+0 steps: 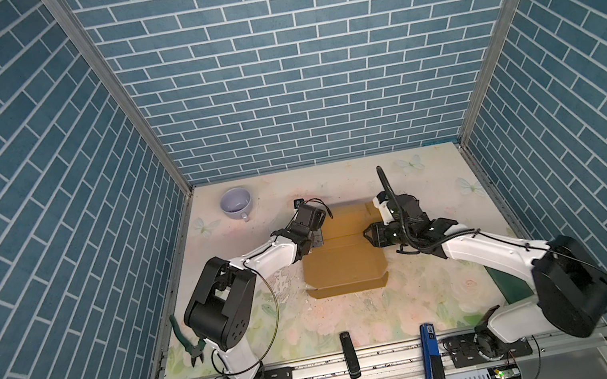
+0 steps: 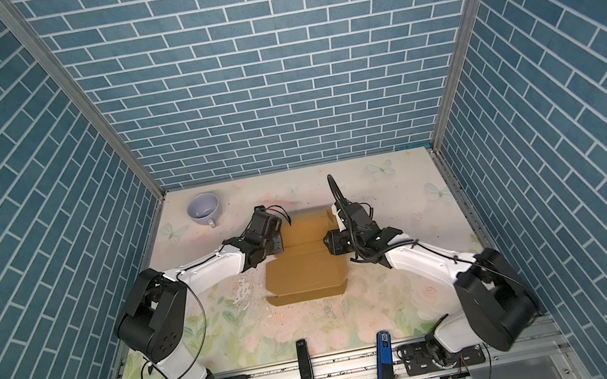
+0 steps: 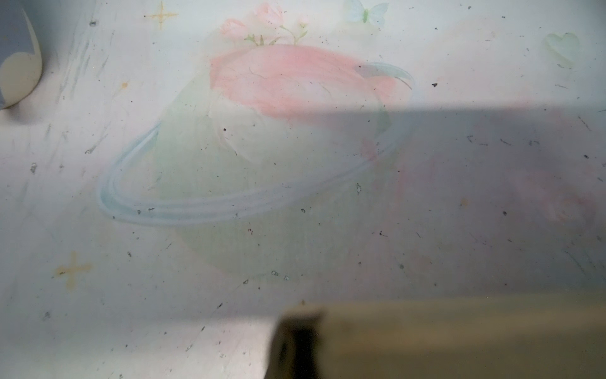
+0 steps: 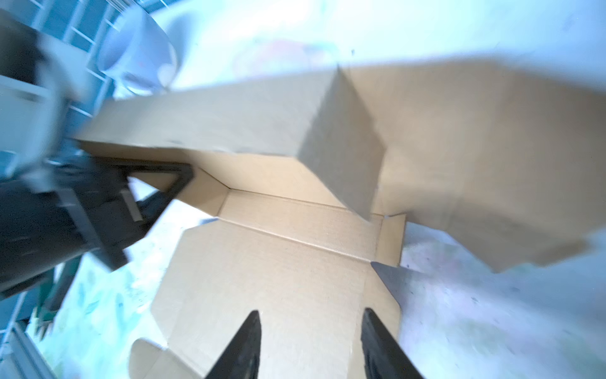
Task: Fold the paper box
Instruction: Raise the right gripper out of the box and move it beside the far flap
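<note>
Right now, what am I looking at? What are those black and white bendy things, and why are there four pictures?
Those are two robot arms, each ending in a pincer called a gripper. Two pictures look down from two cameras above; two more come from little cameras on the arms' wrists. On the flowery table lies a brown paper box, only partly folded, plus a pale cup and green-handled pliers. The left gripper is shut and seems to pinch the box's left edge. The right gripper is open above the box, holding nothing.
</note>
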Controlling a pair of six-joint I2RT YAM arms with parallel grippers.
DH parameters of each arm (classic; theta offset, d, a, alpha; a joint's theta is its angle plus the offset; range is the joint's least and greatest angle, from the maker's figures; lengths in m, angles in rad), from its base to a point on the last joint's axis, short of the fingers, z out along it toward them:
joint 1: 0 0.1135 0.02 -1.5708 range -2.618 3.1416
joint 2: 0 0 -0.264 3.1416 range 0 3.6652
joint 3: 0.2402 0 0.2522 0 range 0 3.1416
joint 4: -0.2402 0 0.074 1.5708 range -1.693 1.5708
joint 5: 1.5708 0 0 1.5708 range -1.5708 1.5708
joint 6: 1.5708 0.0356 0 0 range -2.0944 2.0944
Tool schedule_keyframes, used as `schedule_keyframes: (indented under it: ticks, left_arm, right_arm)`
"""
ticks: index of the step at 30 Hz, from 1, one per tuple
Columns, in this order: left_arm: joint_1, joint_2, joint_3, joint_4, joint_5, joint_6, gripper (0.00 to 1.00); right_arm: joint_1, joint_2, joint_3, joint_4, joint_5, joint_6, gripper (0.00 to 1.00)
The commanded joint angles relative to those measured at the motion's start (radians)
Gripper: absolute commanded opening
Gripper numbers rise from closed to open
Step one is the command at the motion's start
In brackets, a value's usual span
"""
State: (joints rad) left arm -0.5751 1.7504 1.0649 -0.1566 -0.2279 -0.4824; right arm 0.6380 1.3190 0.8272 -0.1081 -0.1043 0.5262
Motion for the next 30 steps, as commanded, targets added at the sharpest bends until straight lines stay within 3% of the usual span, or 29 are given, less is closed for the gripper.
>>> schedule_keyframes:
  ticks: [1, 6, 12, 18, 30]
  left_arm:
    - [0.028, -0.028, -0.01, -0.013, 0.063, -0.007, 0.05]
    - [0.06, -0.038, -0.011, -0.008, 0.149, -0.003, 0.05]
    - [0.079, -0.033, 0.02, -0.026, 0.228, 0.027, 0.05]
    - [0.093, -0.049, 0.036, -0.043, 0.277, 0.058, 0.05]
    - [0.108, -0.044, 0.069, -0.063, 0.311, 0.071, 0.05]
  right_arm:
    - [-0.019, -0.11, -0.025, -0.181, 0.074, -0.054, 0.51]
    - [-0.112, -0.197, 0.024, -0.281, 0.139, -0.068, 0.51]
    - [-0.231, -0.137, 0.109, -0.287, 0.171, -0.116, 0.51]
    - [-0.385, -0.039, 0.137, -0.207, -0.009, -0.165, 0.51]
    - [-0.393, 0.173, 0.21, -0.121, -0.319, -0.312, 0.5]
